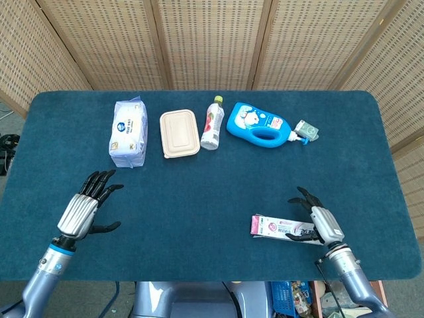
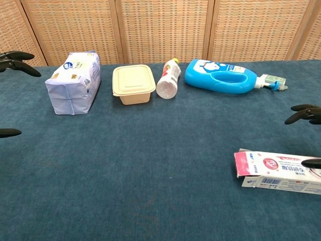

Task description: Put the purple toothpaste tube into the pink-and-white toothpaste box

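Observation:
The pink-and-white toothpaste box (image 1: 278,228) (image 2: 278,169) lies flat on the blue table near the front right, its open flap end pointing left. My right hand (image 1: 321,224) (image 2: 306,114) sits at the box's right end with fingers spread. Its thumb tip lies at or just over the box's end, and the other fingers are lifted off it. My left hand (image 1: 83,211) hovers at the front left, fingers apart and empty; the chest view shows only its fingertips (image 2: 15,55). No purple toothpaste tube shows in either view.
Along the table's back stand a white-and-blue tissue pack (image 1: 128,133), a beige lidded container (image 1: 179,133), a lying clear bottle (image 1: 212,123) and a blue detergent bottle (image 1: 260,124). A wicker screen stands behind the table.

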### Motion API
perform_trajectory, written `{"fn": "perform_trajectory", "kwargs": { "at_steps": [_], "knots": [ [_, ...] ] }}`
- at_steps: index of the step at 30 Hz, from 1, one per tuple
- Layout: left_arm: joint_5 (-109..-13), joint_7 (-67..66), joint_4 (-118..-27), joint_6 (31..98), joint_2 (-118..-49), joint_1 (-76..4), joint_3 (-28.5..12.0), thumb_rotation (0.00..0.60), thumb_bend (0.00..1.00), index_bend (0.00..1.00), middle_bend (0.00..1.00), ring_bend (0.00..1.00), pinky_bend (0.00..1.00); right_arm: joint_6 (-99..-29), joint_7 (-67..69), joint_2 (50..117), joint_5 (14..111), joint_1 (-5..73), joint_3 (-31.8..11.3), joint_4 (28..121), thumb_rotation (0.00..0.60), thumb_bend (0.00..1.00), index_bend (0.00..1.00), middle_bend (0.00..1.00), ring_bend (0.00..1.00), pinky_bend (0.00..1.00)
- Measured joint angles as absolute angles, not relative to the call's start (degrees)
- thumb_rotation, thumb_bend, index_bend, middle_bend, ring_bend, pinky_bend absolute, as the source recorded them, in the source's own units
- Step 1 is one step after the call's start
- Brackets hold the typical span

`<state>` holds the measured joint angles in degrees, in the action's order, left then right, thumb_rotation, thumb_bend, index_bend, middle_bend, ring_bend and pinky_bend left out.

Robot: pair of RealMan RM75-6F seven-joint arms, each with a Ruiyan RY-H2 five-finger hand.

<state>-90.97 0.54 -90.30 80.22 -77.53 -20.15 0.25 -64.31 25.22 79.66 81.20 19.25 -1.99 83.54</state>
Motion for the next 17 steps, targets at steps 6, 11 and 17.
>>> {"fn": "perform_trajectory", "kwargs": {
  "at_steps": [6, 11, 17],
  "knots": [
    [-89.5, -6.6, -91.5, 81.3, -75.9, -17.7, 1.4, 0.6, 0.08, 0.1, 0.0, 0.0, 0.0, -68.2, 17.7, 78.0, 83.2, 17.4, -0.7, 83.6, 0.6, 0.0, 0.19, 0.0, 0.0, 0.0],
    [-86.1, -14.0, -94.7, 81.4, -73.4, -14.8, 3.1, 0.6, 0.08, 0.09, 0.0, 0.0, 0.0, -73.0, 5.8, 77.2, 84.3, 15.1, 0.1, 83.5, 0.6, 0.0, 0.18, 0.0, 0.0, 0.0],
    [-81.8, -17.9, -96.7, 81.0, -71.4, -12.3, 3.7, 0.6, 0.09, 0.08, 0.0, 0.0, 0.0, -81.0, -2.2, 77.5, 85.6, 11.4, 0.6, 83.2, 0.6, 0.0, 0.13, 0.0, 0.0, 0.0]
  ]
}}
